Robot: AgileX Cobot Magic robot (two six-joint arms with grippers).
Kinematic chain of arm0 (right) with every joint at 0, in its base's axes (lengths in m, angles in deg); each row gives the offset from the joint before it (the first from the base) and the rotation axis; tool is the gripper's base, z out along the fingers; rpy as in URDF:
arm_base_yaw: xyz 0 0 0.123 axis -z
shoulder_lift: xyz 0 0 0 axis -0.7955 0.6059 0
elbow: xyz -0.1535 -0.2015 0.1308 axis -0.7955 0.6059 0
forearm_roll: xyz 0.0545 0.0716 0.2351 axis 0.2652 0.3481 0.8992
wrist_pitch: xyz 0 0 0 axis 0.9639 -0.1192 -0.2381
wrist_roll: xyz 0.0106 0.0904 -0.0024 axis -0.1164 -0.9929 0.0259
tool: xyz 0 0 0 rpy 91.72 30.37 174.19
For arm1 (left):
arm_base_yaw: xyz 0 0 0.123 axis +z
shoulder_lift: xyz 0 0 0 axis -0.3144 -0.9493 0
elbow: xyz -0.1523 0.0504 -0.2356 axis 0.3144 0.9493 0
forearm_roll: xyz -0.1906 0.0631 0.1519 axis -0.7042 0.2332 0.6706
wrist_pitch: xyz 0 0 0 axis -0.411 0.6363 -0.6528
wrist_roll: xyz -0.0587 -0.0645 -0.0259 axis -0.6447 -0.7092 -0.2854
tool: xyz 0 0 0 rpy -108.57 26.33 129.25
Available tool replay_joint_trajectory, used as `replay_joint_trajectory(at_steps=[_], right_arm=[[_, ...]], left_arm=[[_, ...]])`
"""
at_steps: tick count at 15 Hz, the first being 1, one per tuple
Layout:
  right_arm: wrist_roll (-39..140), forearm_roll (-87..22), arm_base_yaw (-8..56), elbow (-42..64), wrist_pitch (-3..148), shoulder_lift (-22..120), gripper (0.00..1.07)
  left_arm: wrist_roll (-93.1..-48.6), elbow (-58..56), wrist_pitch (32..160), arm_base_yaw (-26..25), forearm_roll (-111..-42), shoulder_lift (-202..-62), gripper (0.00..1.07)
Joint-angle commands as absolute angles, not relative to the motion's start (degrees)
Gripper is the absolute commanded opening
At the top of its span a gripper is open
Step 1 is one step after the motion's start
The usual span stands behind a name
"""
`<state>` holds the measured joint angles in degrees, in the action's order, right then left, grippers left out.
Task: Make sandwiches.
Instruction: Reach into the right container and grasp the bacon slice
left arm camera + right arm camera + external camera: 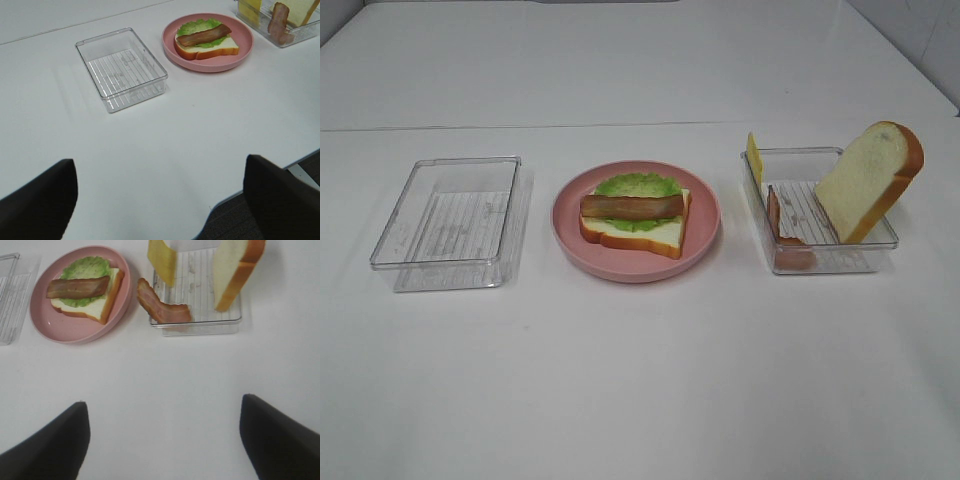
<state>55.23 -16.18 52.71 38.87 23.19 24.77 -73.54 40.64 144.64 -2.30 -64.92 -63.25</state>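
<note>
On the pink plate (620, 268) lies a half-built sandwich (635, 222): one white bread slice topped with green lettuce (638, 185) and a bacon strip (632, 206). In the clear tray (825, 262) on the right, a second bread slice (868, 180) leans upright. A yellow cheese slice (754, 157) and another bacon strip (778, 222) lean on the tray's left wall. Neither gripper shows in the exterior high view. My left gripper (160, 200) is open over bare table, well short of the plate (210, 62). My right gripper (165, 440) is open and empty, short of the tray (200, 322).
An empty clear tray (450, 215) stands left of the plate. The white table's near edge (250, 187) runs close under the left gripper. A seam crosses the table behind the trays.
</note>
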Motion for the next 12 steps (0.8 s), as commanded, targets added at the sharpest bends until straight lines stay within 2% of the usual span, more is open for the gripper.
replay_joint_trajectory(at_steps=[1, 4, 8, 12], right_arm=[[62.6, -10.6, 53.1, 32.3, 21.2, 35.7, 0.77], [65.1, -6.1, 52.9, 23.5, 16.1, 48.6, 0.77], [64.9, -5.5, 52.9, 14.5, 12.7, 60.7, 0.76], [56.0, -13.5, 43.5, 4.2, 10.5, 73.7, 0.76]], left_arm=[[-73.5, 40.8, 144.5, -2.4, -65.1, -61.8, 0.85], [-73.5, 40.8, 144.5, -2.4, -65.1, -61.8, 0.85], [-73.5, 40.8, 144.5, -2.4, -65.1, -61.8, 0.85], [-73.5, 40.8, 144.5, -2.4, -65.1, -61.8, 0.85]])
